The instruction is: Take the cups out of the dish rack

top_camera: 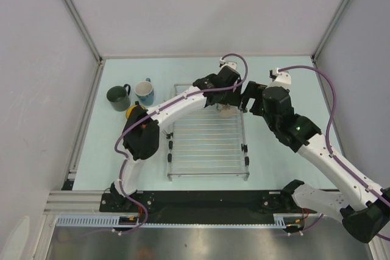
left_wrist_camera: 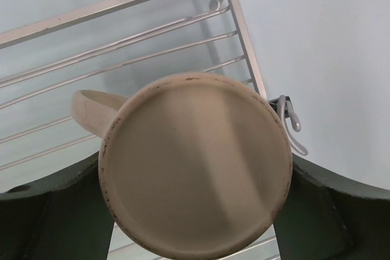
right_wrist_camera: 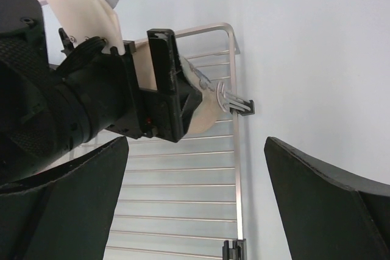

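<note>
My left gripper (top_camera: 224, 105) reaches over the dish rack (top_camera: 207, 158) to its far right corner and is shut on the tall beige mug (top_camera: 226, 112). In the left wrist view the mug's round base (left_wrist_camera: 195, 168) faces the camera between my left gripper's (left_wrist_camera: 195, 214) dark fingers (left_wrist_camera: 55, 211), handle to the left. My right gripper (top_camera: 244, 102) is open and empty just right of that mug; its view shows the mug (right_wrist_camera: 204, 114) in the left gripper above the rack's right rail (right_wrist_camera: 237, 168). Dark grey (top_camera: 118, 97), blue (top_camera: 145, 92) and yellow (top_camera: 132, 112) mugs stand on the table left of the rack. The orange mug is out of view.
The left arm's elbow (top_camera: 141, 138) hangs over the table left of the rack and partly hides the yellow mug. White walls enclose the table on the left, back and right. The rack's black feet (right_wrist_camera: 234, 249) sit on the pale table.
</note>
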### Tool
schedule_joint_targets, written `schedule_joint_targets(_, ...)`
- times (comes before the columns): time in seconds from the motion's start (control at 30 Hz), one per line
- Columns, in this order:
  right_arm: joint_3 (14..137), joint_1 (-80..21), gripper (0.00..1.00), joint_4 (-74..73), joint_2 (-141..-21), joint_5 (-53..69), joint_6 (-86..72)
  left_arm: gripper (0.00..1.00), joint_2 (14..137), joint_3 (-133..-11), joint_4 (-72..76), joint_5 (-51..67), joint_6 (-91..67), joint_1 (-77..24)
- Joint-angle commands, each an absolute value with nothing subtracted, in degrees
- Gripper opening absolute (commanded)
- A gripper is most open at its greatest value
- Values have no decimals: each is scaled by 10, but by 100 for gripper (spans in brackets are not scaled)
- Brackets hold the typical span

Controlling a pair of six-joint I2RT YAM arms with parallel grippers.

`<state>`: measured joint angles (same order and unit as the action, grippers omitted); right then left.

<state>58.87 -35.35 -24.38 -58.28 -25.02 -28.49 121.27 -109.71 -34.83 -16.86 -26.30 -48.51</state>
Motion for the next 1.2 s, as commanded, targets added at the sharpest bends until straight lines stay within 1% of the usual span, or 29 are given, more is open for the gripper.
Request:
schedule_joint_targets(0.0,600,-352,100,-236,-563,-255,-284,0,1142,-1085,-323,-151,-246,-468)
schedule_joint_targets(0.27,613,-352,100,-244,-550,-267,-281,1,1103,-1102,-323,-126,-243,-441)
schedule_joint_targets(0.63,589,-341,100,-241,-541,-274,-298,0,1053,-1134,-337,-76,-261,-409)
schedule_joint_targets(0.73,577,-333,100,-235,-551,-266,-305,1,1021,-1116,-322,-38,-272,-404)
schedule_joint_targets(0.77,568,-330,100,-230,-552,-258,-311,0,1010,-1102,-288,-24,-279,-402)
schedule_joint_targets(0.83,559,-323,100,-212,-549,-237,-317,0,967,-1043,-249,33,-304,-389)
schedule_joint_targets(0.87,556,-318,100,-207,-546,-229,-323,0,950,-998,-205,53,-314,-385)
schedule_joint_targets(0.93,547,-306,100,-191,-541,-208,-327,0,906,-953,-165,96,-344,-370)
schedule_joint_targets(0.97,545,-302,100,-186,-539,-200,-329,0,892,-901,-117,107,-356,-366)
schedule_joint_targets(1.03,538,-287,100,-172,-530,-176,-337,0,848,-846,-56,147,-395,-351)
schedule_joint_targets(1.07,534,-283,100,-162,-526,-169,-340,0,835,-792,-3,157,-408,-346)
schedule_joint_targets(1.17,521,-273,100,-143,-511,-138,-351,0,805,-723,90,191,-449,-331)
